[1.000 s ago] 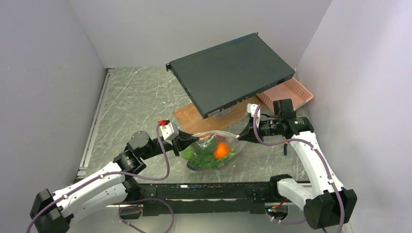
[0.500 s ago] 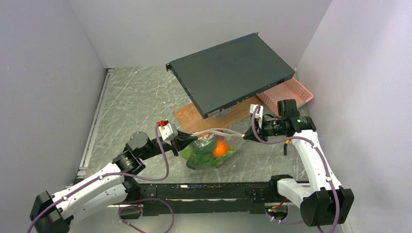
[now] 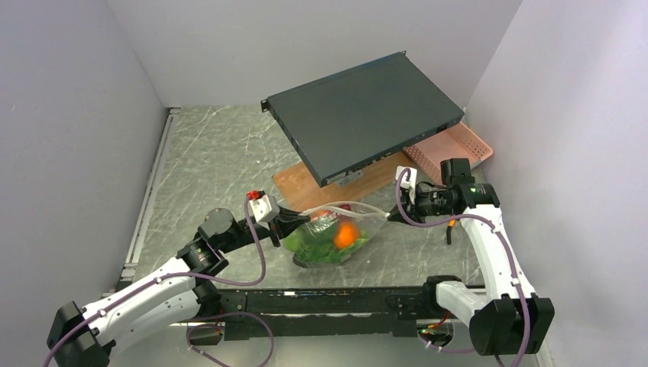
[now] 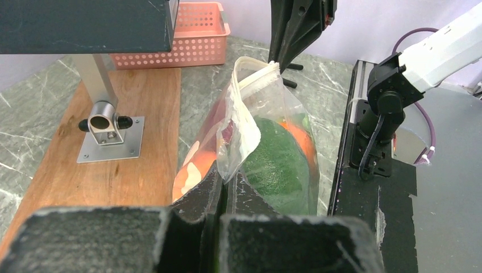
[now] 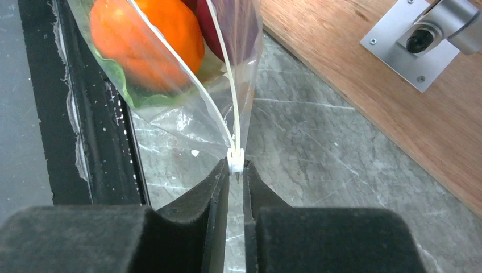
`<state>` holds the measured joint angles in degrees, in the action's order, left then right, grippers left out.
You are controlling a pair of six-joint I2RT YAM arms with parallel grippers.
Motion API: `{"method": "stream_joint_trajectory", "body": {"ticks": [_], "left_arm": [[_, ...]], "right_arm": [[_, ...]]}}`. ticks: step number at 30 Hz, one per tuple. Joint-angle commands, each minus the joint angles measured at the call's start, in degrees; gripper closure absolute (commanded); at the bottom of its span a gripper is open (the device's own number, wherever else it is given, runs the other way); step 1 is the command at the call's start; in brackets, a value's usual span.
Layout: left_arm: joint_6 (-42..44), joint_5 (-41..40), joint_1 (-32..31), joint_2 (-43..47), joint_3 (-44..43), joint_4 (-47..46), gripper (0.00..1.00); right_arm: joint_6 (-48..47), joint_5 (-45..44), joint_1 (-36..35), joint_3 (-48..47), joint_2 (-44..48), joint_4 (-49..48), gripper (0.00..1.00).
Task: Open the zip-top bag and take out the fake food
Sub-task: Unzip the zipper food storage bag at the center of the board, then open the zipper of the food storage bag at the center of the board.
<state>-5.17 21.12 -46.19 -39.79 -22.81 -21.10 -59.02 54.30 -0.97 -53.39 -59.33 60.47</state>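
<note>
The clear floppy zip-top bag point(image 3: 362, 225), holding orange and green plastic fake food point(image 3: 348, 235), is stretched between the arms at the near edge of the grey marble table point(image 3: 221, 153). The left gripper point(image 4: 221, 182) pinches its top edge. The right gripper point(image 5: 236, 170) is clamped on its zip end.

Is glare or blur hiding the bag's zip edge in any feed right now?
Top external: even light, no glare, but the zip-top bag is small and the fake food slightly soft. Left wrist: bag sharp, left hand a dark foreground blur. Right wrist: zip edge crisp at the right hand, faint sheen on the plastic.
</note>
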Motion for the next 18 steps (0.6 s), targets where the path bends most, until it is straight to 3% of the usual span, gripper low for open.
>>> {"method": "stream_joint_trajectory", "body": {"ticks": [1, 5, 8, 13, 18], "left_arm": [[-0.2, 1.5, 0.6, 0.0, -1.3, -4.3, 1.0], [0.3, 5.8, 0.5, -2.3, -4.2, -2.6, 1.0], [1.0, 8.1, 0.6, -4.2, -6.4, -0.9, 1.0], [1.5, 12.1, 0.5, -7.7, -10.0, 0.3, 1.0], [1.1, 14.7, 0.5, -11.1, -13.0, 0.6, 1.0]], "right_arm": [[-5.0, 1.9, 0.6, -0.9, 0.1, 4.8, 0.8], [-10.4, 10.0, 0.5, -4.4, 0.2, 12.4, 0.5], [-9.7, 15.4, -1.2, -7.1, 0.4, 13.8, 0.37], [6.8, 19.6, -5.4, -8.1, 1.4, -0.1, 0.38], [20.4, 17.5, -13.7, -5.6, 3.0, -13.6, 0.63]]}}
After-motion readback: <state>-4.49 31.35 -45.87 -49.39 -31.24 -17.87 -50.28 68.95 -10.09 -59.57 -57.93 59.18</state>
